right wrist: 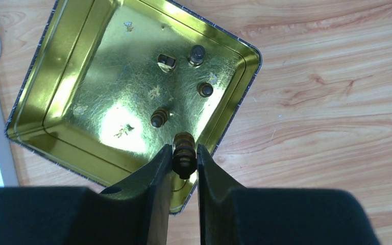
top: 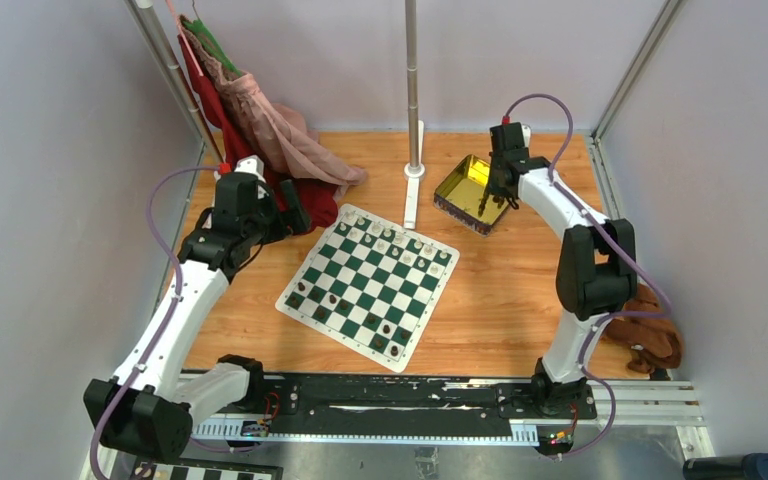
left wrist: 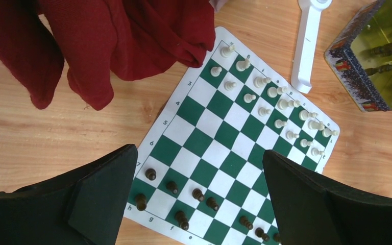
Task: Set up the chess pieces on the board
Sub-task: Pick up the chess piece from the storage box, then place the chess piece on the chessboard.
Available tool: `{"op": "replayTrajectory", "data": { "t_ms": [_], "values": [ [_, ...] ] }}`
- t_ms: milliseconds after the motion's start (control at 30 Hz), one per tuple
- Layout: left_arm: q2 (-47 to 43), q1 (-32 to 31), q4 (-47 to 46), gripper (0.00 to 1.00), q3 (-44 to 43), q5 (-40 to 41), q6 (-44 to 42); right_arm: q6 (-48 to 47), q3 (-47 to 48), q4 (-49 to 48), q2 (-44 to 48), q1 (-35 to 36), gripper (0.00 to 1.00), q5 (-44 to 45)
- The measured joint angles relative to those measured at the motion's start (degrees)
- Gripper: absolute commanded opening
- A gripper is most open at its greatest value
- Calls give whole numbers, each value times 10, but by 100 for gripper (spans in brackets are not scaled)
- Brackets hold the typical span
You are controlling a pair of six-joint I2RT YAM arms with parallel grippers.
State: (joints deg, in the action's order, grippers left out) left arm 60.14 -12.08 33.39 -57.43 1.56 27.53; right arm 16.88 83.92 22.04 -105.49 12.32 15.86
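Dark brown turned chess piece (right wrist: 185, 153) sat pinched in my right gripper (right wrist: 184, 162), long axis along the fingers, over the gold metal tin (right wrist: 30, 102). The green-and-white checked board (top: 360, 290) lay leftward, nearer my wide-open left gripper (left wrist: 199, 155).

Board (left wrist: 219, 148) near edge hidden behind left gripper (left wrist: 199, 155); tin (left wrist: 352, 76) cut off, R edge.

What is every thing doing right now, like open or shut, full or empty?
Left jaws: wide open, holding nothing.
Right jaws: shut on a dark piece above the tin.
Tin: open, four dark pieces inside.
Board: lying flat, partly set up.
White pieces: standing in two rows.
Dark pieces on board: standing, rows unfinished.
Red cloth: hanging from the rack beside the board.
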Motion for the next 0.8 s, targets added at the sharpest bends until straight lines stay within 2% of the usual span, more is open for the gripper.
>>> {"op": "replayTrajectory", "data": {
  "t_ms": [200,333,500,800],
  "values": [
    [-15,0,-1,100,2,0,3,-22,-10,8,40,7,0,-20],
    [-29,0,-3,100,9,0,8,-43,-10,25,71,37,0,-35],
    [-45,0,0,100,12,2,14,-63,-9,50,105,110,0,-63],
    [-84,0,20,100,13,13,25,-80,8,97,115,287,0,-89]
  ]
}}
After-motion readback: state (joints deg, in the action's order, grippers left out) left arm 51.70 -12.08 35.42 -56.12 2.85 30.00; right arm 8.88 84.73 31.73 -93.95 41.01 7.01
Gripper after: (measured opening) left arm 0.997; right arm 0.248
